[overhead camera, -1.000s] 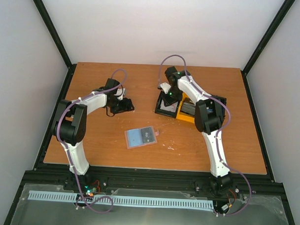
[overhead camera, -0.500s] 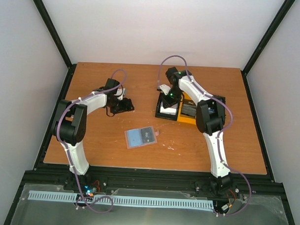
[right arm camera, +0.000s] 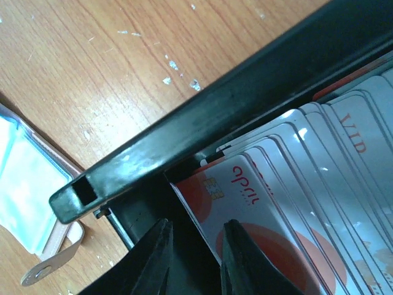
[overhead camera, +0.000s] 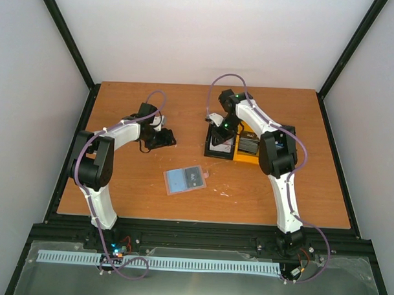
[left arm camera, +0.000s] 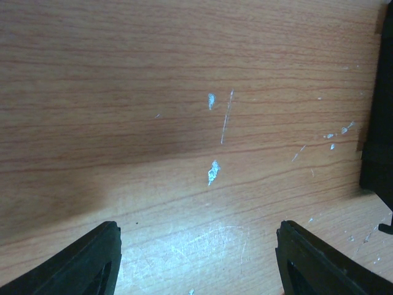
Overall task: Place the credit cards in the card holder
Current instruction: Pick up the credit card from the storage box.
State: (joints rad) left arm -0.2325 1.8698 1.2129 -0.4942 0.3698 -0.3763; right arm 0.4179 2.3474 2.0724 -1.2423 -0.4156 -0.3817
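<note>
The credit cards stand in stacks inside two bins; the white-and-red stack [right arm camera: 264,203] fills the black bin [right arm camera: 202,117], and dark grey cards [overhead camera: 249,145] sit in the yellow bin [overhead camera: 243,155]. My right gripper [right arm camera: 195,228] reaches down into the black bin [overhead camera: 210,150], its jaws a narrow gap apart. The front card's left edge runs between them, not clamped. The card holder [overhead camera: 185,180] lies open on the table, pale blue side up, and shows in the right wrist view as the card holder [right arm camera: 24,184] beyond the bin rim. My left gripper [left arm camera: 198,228] hangs open over bare wood.
The left gripper [overhead camera: 163,138] rests low at the table's left-middle, well apart from the holder. The two bins stand side by side at the right-middle. Black frame rails border the wooden table [overhead camera: 118,183], and white walls close it in.
The right gripper has shifted a little over the black bin and sits higher among the white-and-red cards. The left arm and the card holder have not moved.
</note>
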